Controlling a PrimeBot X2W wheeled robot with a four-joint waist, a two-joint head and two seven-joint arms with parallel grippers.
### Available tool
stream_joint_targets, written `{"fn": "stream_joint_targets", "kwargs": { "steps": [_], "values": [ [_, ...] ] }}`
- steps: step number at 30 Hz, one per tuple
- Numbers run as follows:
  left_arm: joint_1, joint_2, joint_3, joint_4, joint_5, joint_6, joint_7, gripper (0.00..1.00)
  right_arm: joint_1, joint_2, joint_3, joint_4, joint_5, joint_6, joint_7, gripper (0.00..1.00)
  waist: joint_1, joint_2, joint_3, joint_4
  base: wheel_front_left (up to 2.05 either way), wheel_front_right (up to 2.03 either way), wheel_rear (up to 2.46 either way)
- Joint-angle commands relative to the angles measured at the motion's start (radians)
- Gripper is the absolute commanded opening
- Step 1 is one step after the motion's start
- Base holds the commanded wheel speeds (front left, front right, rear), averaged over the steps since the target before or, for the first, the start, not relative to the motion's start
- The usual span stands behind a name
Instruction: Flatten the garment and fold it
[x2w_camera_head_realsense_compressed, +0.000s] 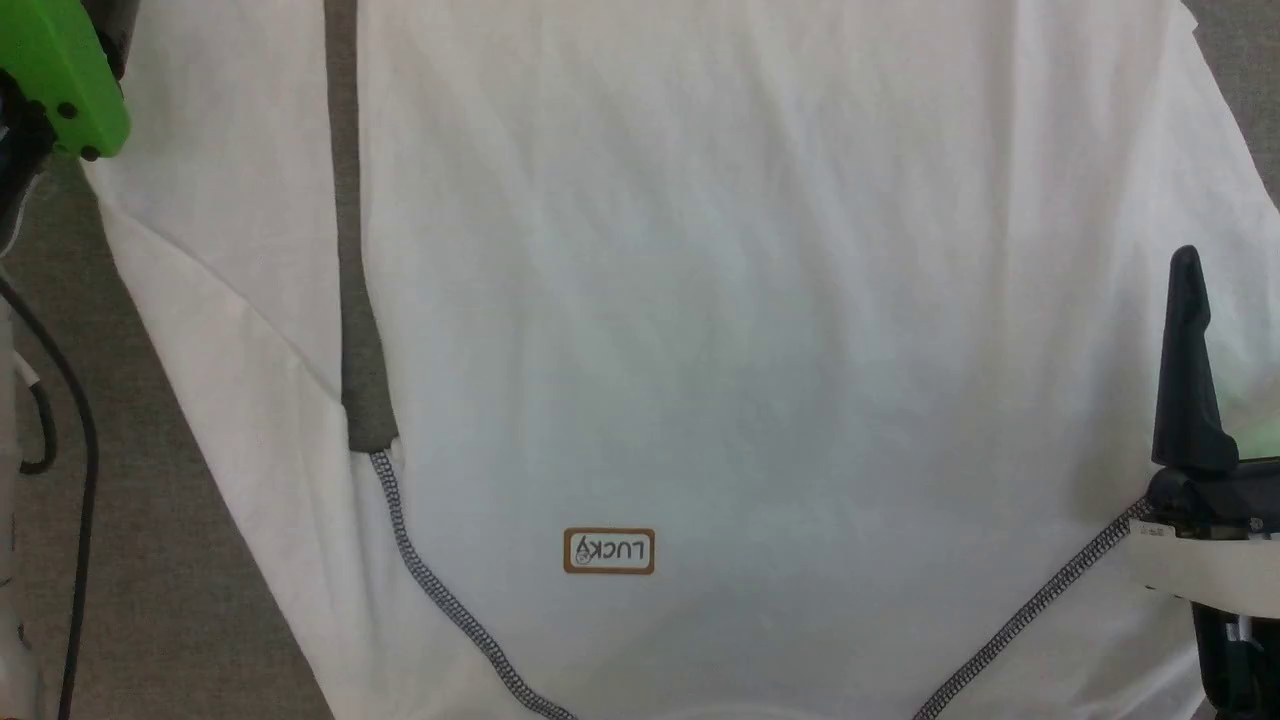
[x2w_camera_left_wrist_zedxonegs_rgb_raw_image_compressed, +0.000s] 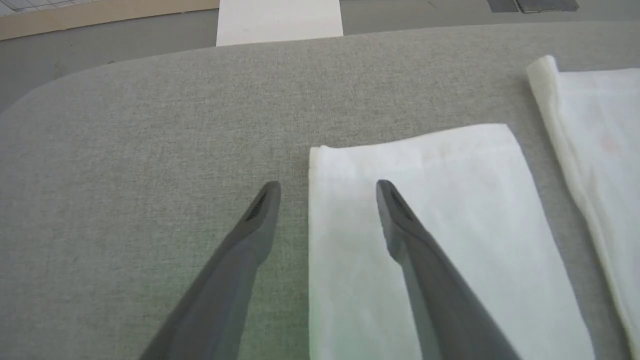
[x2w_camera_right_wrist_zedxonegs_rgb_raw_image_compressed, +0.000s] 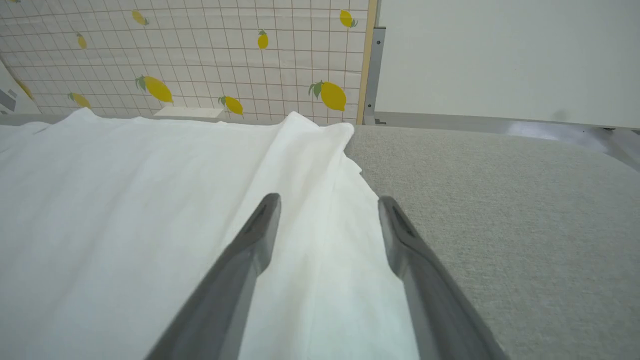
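Over the garment, left jaws and right jaws wide apart, empty.

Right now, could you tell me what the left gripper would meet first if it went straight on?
Probably the sleeve of the garment, at its edge beside the bare table; depth is unclear.

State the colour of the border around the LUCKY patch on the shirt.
Brown, framing the white patch on the shirt; the head view shows it best.
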Motion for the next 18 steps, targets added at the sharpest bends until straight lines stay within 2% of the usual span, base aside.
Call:
{"fn": "stream_joint_targets", "kwargs": {
  "steps": [1, 7, 8, 9, 10, 18],
  "values": [
    [-0.015, 0.011, 0.005, 0.008, -0.01, 0.008, 0.002, 1.0, -0.02, 0.001, -0.001, 0.0, -0.002, -0.002, -0.007, 1.0, -0.0002, 0.0, 0.031, -0.025, 0.0, 0.0, 0.0],
    [-0.007, 0.016, 0.015, 0.036, -0.016, 0.028, 0.005, 1.0, -0.024, 0.001, -0.013, -0.003, -0.004, -0.002, -0.008, 1.0, -0.0002, 0.0, 0.058, -0.036, 0.0, 0.0, 0.0],
    [-0.006, 0.014, 0.016, 0.041, -0.02, 0.03, 0.009, 0.97, -0.024, 0.001, -0.016, -0.004, -0.004, -0.002, -0.009, 1.0, -0.0002, 0.0, 0.061, -0.035, 0.0, 0.0, 0.0],
    [-0.004, 0.011, 0.016, 0.045, -0.025, 0.03, 0.011, 0.09, -0.025, 0.001, -0.018, -0.005, -0.004, -0.002, -0.009, 1.0, -0.0002, 0.0, 0.064, -0.034, 0.0, 0.0, 0.0],
    [-0.002, 0.008, 0.015, 0.05, -0.031, 0.029, 0.016, 0.0, -0.026, 0.001, -0.021, -0.006, -0.005, -0.002, -0.009, 1.0, -0.0002, 0.0, 0.065, -0.032, 0.0, 0.0, 0.0],
    [-0.001, -0.007, 0.038, 0.057, -0.078, 0.025, -0.003, 0.0, -0.044, 0.001, -0.022, 0.0, -0.019, -0.002, -0.002, 1.0, -0.0002, 0.0, 0.04, -0.009, 0.0, 0.0, 0.0]
  ]
}}
